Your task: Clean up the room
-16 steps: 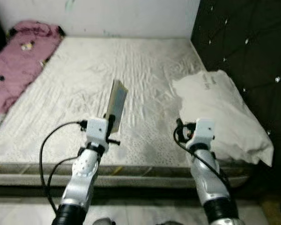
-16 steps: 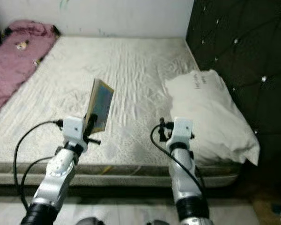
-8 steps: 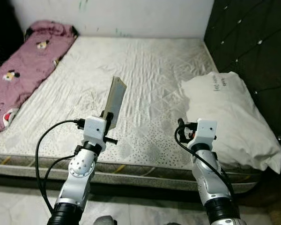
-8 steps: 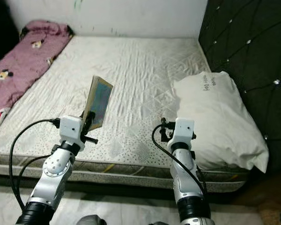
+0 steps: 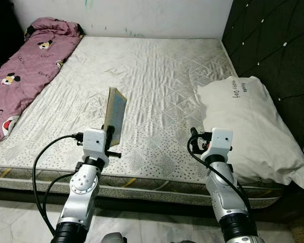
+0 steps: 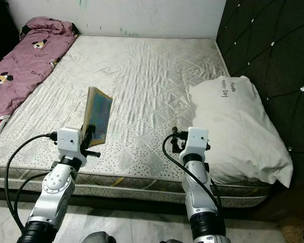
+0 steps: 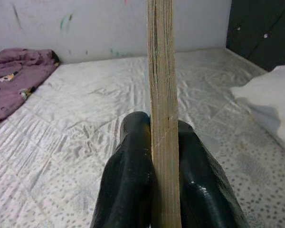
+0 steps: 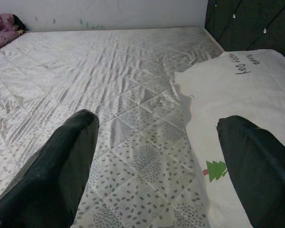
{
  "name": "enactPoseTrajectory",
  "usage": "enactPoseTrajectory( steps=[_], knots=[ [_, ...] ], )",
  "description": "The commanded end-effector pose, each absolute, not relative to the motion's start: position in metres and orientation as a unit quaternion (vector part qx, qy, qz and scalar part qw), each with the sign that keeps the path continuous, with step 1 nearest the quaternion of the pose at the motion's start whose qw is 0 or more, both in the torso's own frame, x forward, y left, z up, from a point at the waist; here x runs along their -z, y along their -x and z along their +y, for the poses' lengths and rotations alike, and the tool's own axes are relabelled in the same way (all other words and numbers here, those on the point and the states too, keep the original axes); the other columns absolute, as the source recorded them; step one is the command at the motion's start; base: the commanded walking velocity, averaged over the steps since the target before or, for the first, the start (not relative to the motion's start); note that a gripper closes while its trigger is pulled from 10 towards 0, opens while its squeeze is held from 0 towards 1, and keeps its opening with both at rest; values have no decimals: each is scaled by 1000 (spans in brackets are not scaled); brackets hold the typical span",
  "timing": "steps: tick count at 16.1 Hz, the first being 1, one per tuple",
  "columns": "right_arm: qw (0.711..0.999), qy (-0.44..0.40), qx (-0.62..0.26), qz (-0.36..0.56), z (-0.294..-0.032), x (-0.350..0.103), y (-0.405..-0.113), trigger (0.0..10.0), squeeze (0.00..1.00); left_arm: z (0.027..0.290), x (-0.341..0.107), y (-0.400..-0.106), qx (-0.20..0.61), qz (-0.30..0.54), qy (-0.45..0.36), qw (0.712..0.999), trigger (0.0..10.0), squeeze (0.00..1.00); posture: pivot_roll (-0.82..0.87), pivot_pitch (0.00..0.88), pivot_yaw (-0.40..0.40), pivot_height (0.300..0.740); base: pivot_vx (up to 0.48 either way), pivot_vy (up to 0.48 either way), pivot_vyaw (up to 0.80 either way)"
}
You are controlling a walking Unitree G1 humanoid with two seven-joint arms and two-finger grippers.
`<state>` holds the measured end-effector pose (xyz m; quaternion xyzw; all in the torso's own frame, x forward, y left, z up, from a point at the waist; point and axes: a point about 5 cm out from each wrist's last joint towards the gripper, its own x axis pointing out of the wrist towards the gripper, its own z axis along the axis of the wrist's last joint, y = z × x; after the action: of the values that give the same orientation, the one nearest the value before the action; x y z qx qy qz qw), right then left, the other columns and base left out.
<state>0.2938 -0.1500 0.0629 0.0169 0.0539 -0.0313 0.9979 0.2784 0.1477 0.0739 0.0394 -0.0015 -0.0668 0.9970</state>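
A thin book (image 5: 115, 116) with a tan edge and a bluish cover stands upright in my left gripper (image 5: 109, 135), held over the front part of the bed. In the left wrist view the two black fingers (image 7: 133, 166) press on both sides of the book's page edge (image 7: 162, 109). My right gripper (image 8: 156, 156) hovers open above the mattress, its fingers (image 8: 57, 166) spread wide, right beside the white pillow (image 5: 248, 126). A pink patterned blanket (image 5: 25, 61) lies along the bed's left side.
The white quilted mattress (image 5: 152, 76) spreads out ahead, its front edge (image 5: 142, 179) just before my arms. A dark tufted headboard (image 5: 273, 45) rises on the right, and a pale wall (image 5: 131, 15) runs behind the bed. Light floor (image 5: 20, 217) shows below.
The camera has shifted, bringing more of the pink blanket and the bed's left side into view. The book stays gripped in my left gripper; the right gripper holds its place by the pillow.
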Motion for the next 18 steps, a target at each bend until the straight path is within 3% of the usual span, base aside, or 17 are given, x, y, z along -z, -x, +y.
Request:
enactPoseTrajectory(
  steps=[1,4,10,15,18],
  knots=[
    [998,-19,31,42,-149,-67,-295,10000,0,152,-76,-282,50,1,-40,998,10000,0,20,0,22,740,0,0,0],
    [998,-20,32,41,-150,-67,-294,10000,0,159,-69,-282,30,34,-10,999,10000,0,22,0,22,740,0,0,0],
    [998,-19,31,43,-150,-67,-295,10000,0,154,-72,-282,46,24,-14,999,10000,0,25,0,17,740,0,0,-752],
    [998,-17,33,45,-150,-67,-296,10000,0,152,-75,-283,53,21,-13,998,10000,0,22,0,16,740,0,0,0],
    [998,-17,32,46,-151,-67,-296,10000,0,151,-76,-284,55,19,-15,998,10000,0,21,0,14,740,0,0,-635]
  ],
)
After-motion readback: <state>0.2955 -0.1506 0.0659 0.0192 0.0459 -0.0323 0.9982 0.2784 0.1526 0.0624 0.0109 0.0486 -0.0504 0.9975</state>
